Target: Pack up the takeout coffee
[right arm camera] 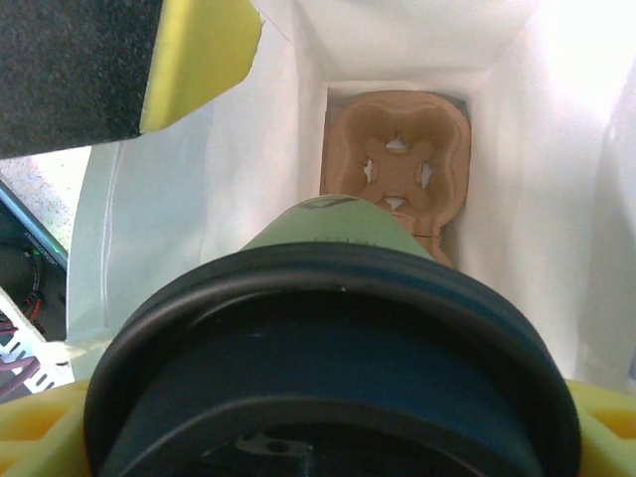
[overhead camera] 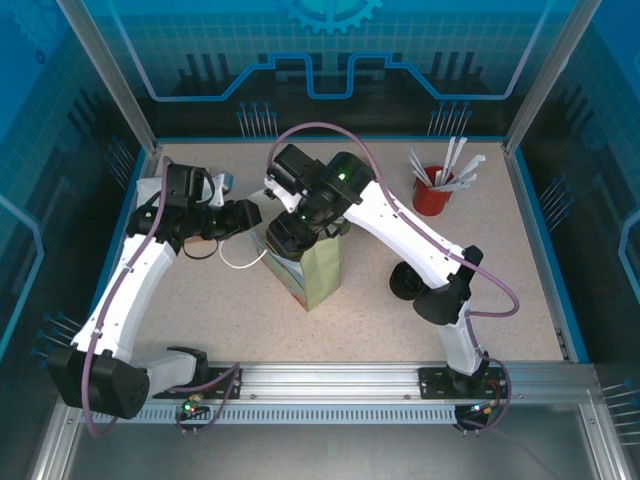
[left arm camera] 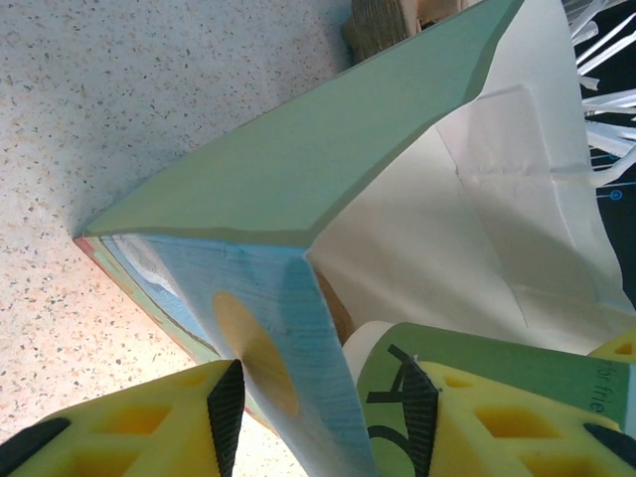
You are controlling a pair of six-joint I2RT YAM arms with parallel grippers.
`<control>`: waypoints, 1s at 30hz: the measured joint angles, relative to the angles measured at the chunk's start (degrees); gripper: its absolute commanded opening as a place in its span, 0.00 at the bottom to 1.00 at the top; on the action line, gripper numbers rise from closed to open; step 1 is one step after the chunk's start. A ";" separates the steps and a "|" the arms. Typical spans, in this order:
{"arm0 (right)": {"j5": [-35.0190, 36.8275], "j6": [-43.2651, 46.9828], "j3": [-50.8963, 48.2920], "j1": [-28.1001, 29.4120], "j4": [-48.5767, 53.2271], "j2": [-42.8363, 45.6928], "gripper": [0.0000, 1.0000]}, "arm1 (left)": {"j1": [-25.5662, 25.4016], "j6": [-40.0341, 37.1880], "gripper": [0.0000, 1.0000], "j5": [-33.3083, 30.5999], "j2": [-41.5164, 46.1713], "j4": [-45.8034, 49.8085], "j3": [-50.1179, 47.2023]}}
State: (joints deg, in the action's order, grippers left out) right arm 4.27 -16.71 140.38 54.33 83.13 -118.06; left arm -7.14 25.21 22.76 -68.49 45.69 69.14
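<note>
The takeout coffee (right arm camera: 333, 234), an olive-green cup with a black lid (right arm camera: 328, 338), hangs inside the open green paper bag (overhead camera: 325, 270). My right gripper (right arm camera: 328, 437) is shut on it just below the lid. Under the cup, a brown cardboard cup tray (right arm camera: 397, 149) lies on the bag's floor. From above, my right gripper (overhead camera: 290, 238) reaches down into the bag's mouth. My left gripper (left arm camera: 323, 412) stands part open, straddling the bag's blue side wall (left arm camera: 298, 328) at the rim. Its inner finger (left arm camera: 417, 417) stands in front of the cup's side.
A red cup of white stirrers (overhead camera: 435, 190) stands at the back right. A stack of black lids (overhead camera: 405, 283) sits right of the bag, beside the right arm. The bag's white handle (overhead camera: 240, 257) loops onto the table to its left.
</note>
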 measured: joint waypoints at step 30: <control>-1.29 0.68 1.38 -1.88 -0.42 -3.82 0.78 | -0.66 0.39 0.49 -1.14 0.52 -0.39 -0.37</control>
State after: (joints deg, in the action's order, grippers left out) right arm 2.98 -16.03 141.75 52.45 82.72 -121.89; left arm -7.79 25.61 21.63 -67.96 45.30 68.77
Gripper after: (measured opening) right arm 0.828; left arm 0.490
